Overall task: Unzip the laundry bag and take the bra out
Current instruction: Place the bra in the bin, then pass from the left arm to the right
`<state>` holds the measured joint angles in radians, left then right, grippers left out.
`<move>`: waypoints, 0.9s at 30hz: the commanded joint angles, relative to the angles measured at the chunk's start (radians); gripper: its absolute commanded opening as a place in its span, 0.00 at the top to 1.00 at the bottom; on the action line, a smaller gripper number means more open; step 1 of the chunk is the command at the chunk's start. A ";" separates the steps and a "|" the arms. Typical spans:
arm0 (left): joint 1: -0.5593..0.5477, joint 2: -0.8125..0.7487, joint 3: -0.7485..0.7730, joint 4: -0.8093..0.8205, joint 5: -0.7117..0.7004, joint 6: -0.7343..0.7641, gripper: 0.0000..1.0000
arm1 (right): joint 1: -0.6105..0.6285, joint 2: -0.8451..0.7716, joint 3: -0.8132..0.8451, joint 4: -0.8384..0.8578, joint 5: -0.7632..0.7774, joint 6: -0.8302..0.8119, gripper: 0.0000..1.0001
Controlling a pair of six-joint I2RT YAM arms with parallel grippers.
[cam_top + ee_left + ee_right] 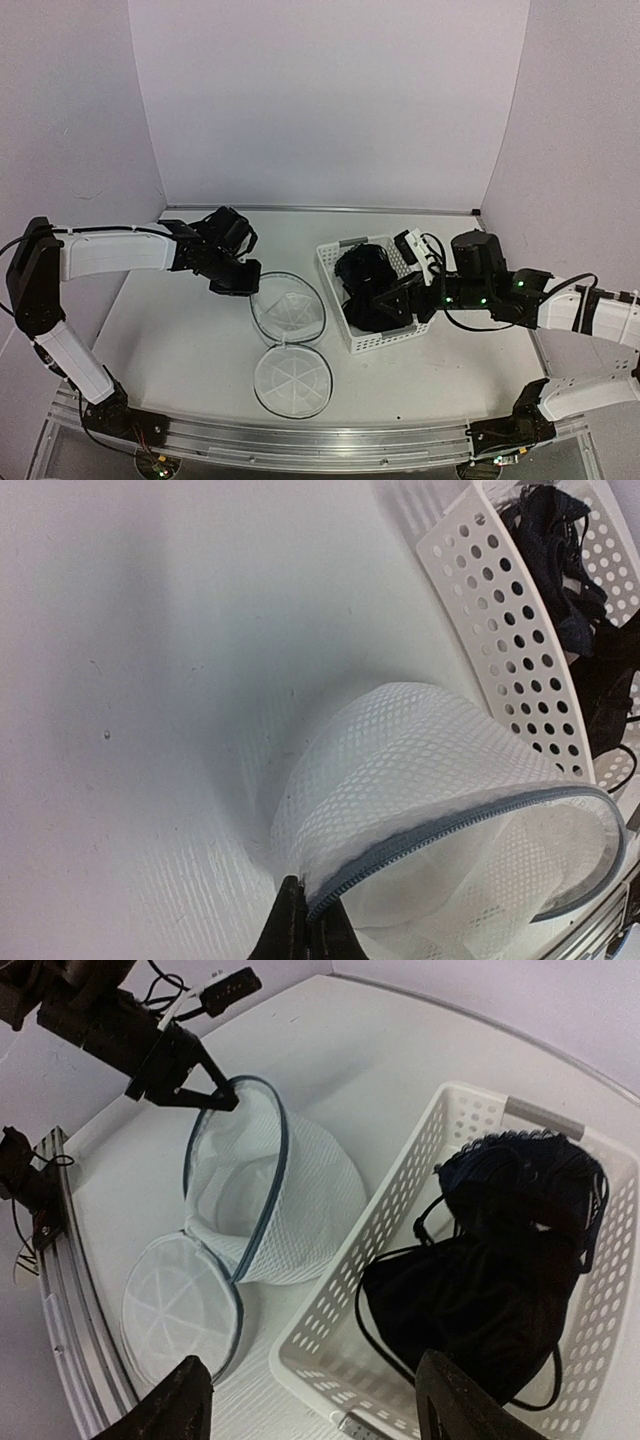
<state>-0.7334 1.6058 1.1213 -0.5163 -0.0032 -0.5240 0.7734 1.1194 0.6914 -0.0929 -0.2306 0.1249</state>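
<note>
While the left claw (298, 902) clamps the laundry bag (400, 760) by its rim to hold it open, the right claw (315, 1380) gapes above the bra (480, 1280) in the basket (400, 1210).

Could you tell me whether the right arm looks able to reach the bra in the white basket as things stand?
Probably yes: the right end effector hangs open over the basket, and the bra lies uncovered inside it, with nothing between them.

You see the white mesh laundry bag (300, 1200) unzipped, mouth gaping, its round flap flat on the bench (400, 1040); the black bra (490, 1280) lies heaped in the basket (400, 1200).
</note>
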 commanded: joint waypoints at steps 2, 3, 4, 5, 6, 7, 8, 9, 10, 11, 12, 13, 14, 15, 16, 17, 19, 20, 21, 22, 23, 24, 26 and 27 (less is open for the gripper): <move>-0.001 -0.051 -0.042 0.112 -0.001 -0.066 1.00 | -0.006 -0.014 -0.030 -0.003 -0.160 0.151 0.27; -0.001 -0.060 -0.056 0.129 0.014 -0.071 1.00 | -0.007 -0.003 -0.035 -0.002 -0.194 0.166 0.27; -0.001 -0.070 -0.066 0.142 0.031 -0.074 1.00 | -0.006 0.006 -0.046 0.015 -0.236 0.185 0.27; -0.001 -0.082 -0.078 0.156 0.038 -0.076 1.00 | -0.006 0.016 -0.064 0.043 -0.267 0.219 0.28; -0.001 -0.094 -0.088 0.170 0.046 -0.076 1.00 | -0.001 0.024 -0.087 0.078 -0.293 0.256 0.29; -0.001 -0.105 -0.095 0.181 0.057 -0.075 1.00 | 0.012 0.033 -0.104 0.117 -0.293 0.293 0.30; -0.001 -0.113 -0.104 0.192 0.066 -0.073 1.00 | 0.036 0.043 -0.114 0.131 -0.270 0.307 0.30; -0.001 -0.118 -0.112 0.200 0.076 -0.075 1.00 | 0.068 0.053 -0.115 0.135 -0.239 0.311 0.30; -0.001 -0.125 -0.120 0.210 0.083 -0.079 1.00 | 0.099 0.066 -0.113 0.138 -0.207 0.316 0.30; -0.002 -0.132 -0.129 0.218 0.087 -0.085 1.00 | 0.128 0.084 -0.108 0.152 -0.186 0.325 0.30; -0.001 -0.140 -0.139 0.227 0.088 -0.092 1.00 | 0.151 0.102 -0.103 0.171 -0.164 0.340 0.30; -0.002 -0.149 -0.149 0.235 0.087 -0.101 1.00 | 0.169 0.122 -0.101 0.193 -0.145 0.355 0.30; -0.001 -0.158 -0.158 0.241 0.083 -0.110 1.00 | 0.184 0.141 -0.099 0.216 -0.128 0.372 0.30; -0.001 -0.167 -0.168 0.244 0.075 -0.121 1.00 | 0.195 0.164 -0.097 0.236 -0.111 0.387 0.30; -0.001 -0.179 -0.178 0.243 0.065 -0.133 1.00 | 0.209 0.184 -0.093 0.258 -0.095 0.402 0.30; -0.001 -0.191 -0.189 0.244 0.057 -0.145 1.00 | 0.223 0.214 -0.088 0.277 -0.079 0.414 0.30; -0.001 -0.220 -0.212 0.245 0.042 -0.178 1.00 | 0.258 0.270 -0.065 0.301 -0.051 0.433 0.30; -0.001 -0.235 -0.234 0.248 0.033 -0.199 1.00 | 0.275 0.298 -0.047 0.304 -0.034 0.439 0.29; -0.001 -0.255 -0.253 0.254 0.028 -0.219 1.00 | 0.292 0.328 -0.021 0.303 -0.020 0.444 0.29; -0.001 -0.273 -0.270 0.259 0.024 -0.236 1.00 | 0.304 0.353 -0.004 0.303 -0.002 0.450 0.29; -0.001 -0.291 -0.287 0.261 0.014 -0.253 1.00 | 0.318 0.377 0.010 0.305 0.025 0.461 0.29; -0.001 -0.311 -0.302 0.266 0.013 -0.276 1.00 | 0.325 0.397 0.024 0.306 0.045 0.470 0.29; -0.001 -0.350 -0.336 0.269 -0.020 -0.300 1.00 | 0.334 0.439 0.053 0.306 0.073 0.477 0.29; -0.001 -0.374 -0.349 0.270 -0.028 -0.308 1.00 | 0.336 0.454 0.067 0.306 0.086 0.478 0.29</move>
<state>-0.7334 1.3243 0.8108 -0.3008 0.0284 -0.7540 1.0916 1.5345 0.6743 0.1429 -0.2424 0.5648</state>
